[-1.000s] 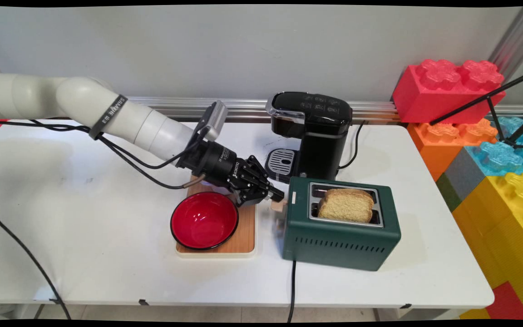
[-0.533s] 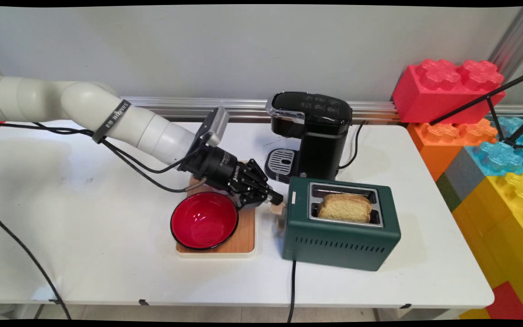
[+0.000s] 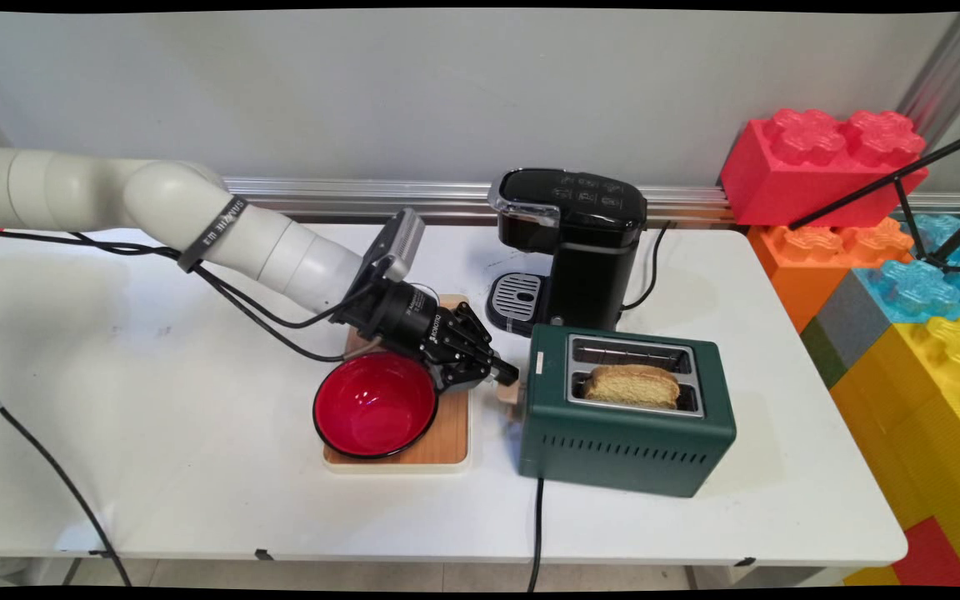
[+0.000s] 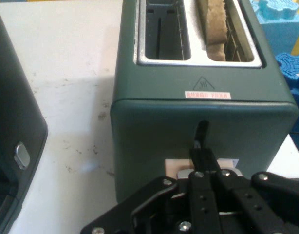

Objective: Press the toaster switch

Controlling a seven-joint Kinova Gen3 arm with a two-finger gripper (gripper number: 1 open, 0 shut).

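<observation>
A dark green two-slot toaster [image 3: 626, 433] stands right of centre on the white table, with a slice of bread [image 3: 632, 385] sunk low in its nearer slot. My gripper [image 3: 509, 371] is shut, and its tips rest on top of the pale wooden lever knob [image 3: 512, 393] on the toaster's left end. In the hand view the gripper [image 4: 203, 156] presses on the knob [image 4: 176, 166] low in the lever slot of the toaster [image 4: 203, 122]. The bread [image 4: 215, 29] sits in the right-hand slot; the other slot has nothing in it.
A red bowl [image 3: 375, 404] sits on a wooden board [image 3: 451, 433] just under my wrist. A black coffee machine [image 3: 572, 242] stands behind the toaster. Big coloured blocks [image 3: 905, 275] line the table's right side. The toaster's cord [image 3: 537, 525] runs over the front edge.
My gripper has moved down with the lever knob, and the bread has dropped from standing well above the slot to nearly level with the toaster's top.
</observation>
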